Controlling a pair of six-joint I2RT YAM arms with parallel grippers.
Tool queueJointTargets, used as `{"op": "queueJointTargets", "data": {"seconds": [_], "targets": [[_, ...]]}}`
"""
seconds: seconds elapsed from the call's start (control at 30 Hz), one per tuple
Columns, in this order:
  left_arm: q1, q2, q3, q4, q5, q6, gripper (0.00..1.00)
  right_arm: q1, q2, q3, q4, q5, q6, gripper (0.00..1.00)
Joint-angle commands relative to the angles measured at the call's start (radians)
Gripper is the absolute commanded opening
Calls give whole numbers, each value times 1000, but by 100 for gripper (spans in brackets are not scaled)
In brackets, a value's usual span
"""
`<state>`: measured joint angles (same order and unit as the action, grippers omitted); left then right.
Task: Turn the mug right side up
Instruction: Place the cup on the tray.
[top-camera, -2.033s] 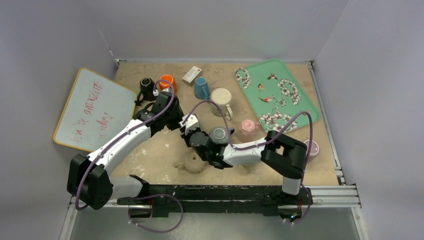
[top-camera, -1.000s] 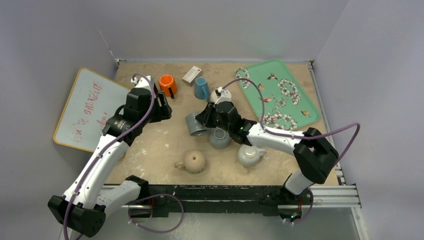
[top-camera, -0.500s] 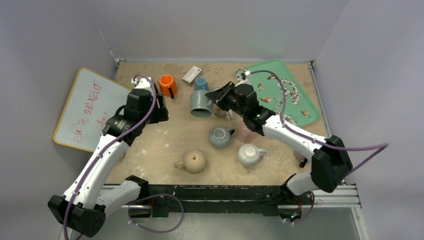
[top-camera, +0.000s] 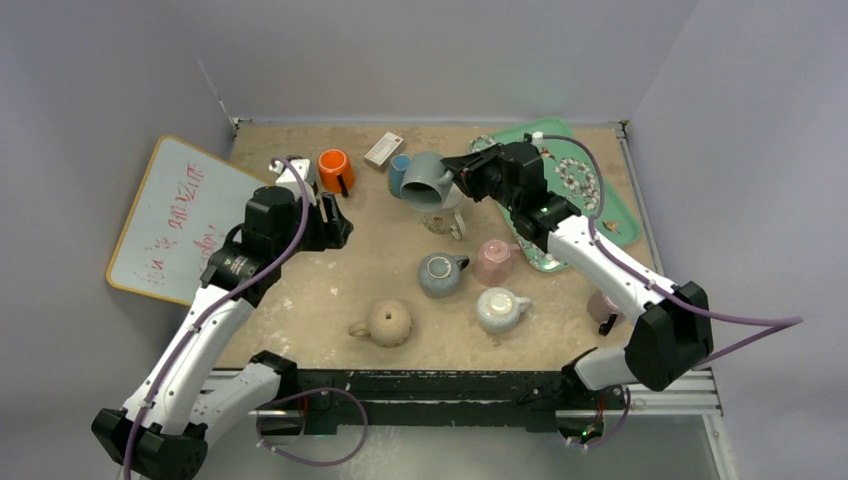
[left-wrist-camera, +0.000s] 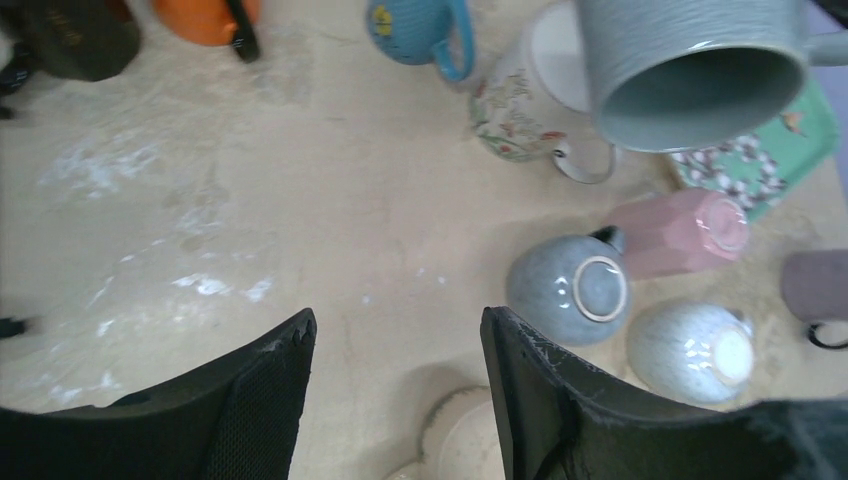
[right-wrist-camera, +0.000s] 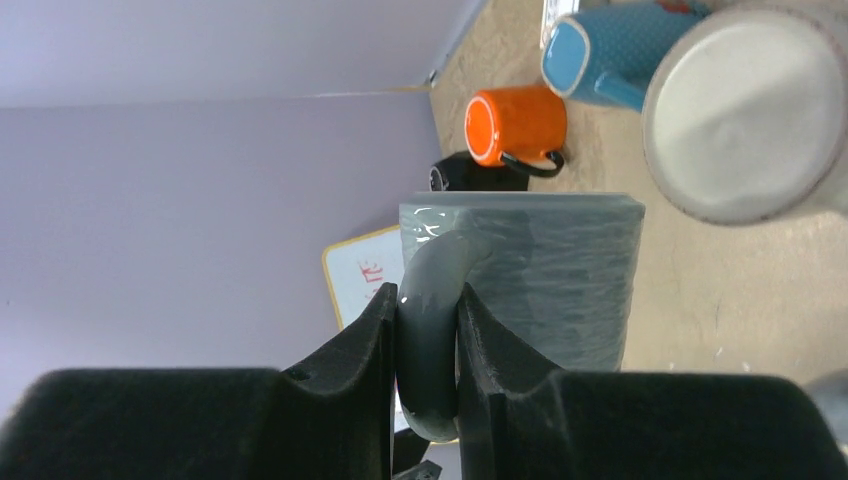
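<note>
Right tool (right-wrist-camera: 428, 312) pinches the grey mug (top-camera: 425, 180) by its handle, holding it sideways in the air over the cream mug (right-wrist-camera: 745, 110) at the far end of the table (top-camera: 330, 280), a grip I'd say suits rolling it upright, while left tool (left-wrist-camera: 395, 322) hangs spread, empty.

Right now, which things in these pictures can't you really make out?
- Red handwriting on the yellow-framed white board: too small to read, top view.
- Purple mug: cut by the right edge, left wrist view; mostly behind the right arm from above.
- Black mug: cut by the top edge, left wrist view.
- Tan clay mug: mostly behind the left fingers, left wrist view.
</note>
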<state>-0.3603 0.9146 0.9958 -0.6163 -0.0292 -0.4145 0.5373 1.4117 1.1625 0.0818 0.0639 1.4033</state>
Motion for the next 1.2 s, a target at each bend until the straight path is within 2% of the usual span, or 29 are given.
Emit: {"op": "queueJointTargets", "data": {"seconds": [0.0, 0.1, 0.2, 0.33, 0.53, 0.7, 0.93, 1.17], "targets": [[3, -13, -19, 142, 183, 0, 60, 10, -34, 58, 112, -91, 124, 0], [3, 4, 11, 96, 160, -26, 59, 11, -10, 77, 130, -135, 164, 0], [3, 3, 35, 54, 144, -28, 58, 20, 11, 100, 73, -186, 198, 0], [3, -32, 29, 49, 128, -29, 57, 50, 29, 110, 41, -187, 219, 0], [3, -42, 48, 51, 190, 49, 56, 94, 121, 213, -142, -275, 244, 0], [3, -24, 73, -7, 154, 46, 55, 105, 112, 145, -21, -288, 334, 0], [3, -48, 32, -28, 84, 60, 55, 21, 91, 216, -64, -271, 398, 0], [3, -83, -1, -53, -6, 89, 55, -175, 89, 197, 9, -356, 506, 0]]}}
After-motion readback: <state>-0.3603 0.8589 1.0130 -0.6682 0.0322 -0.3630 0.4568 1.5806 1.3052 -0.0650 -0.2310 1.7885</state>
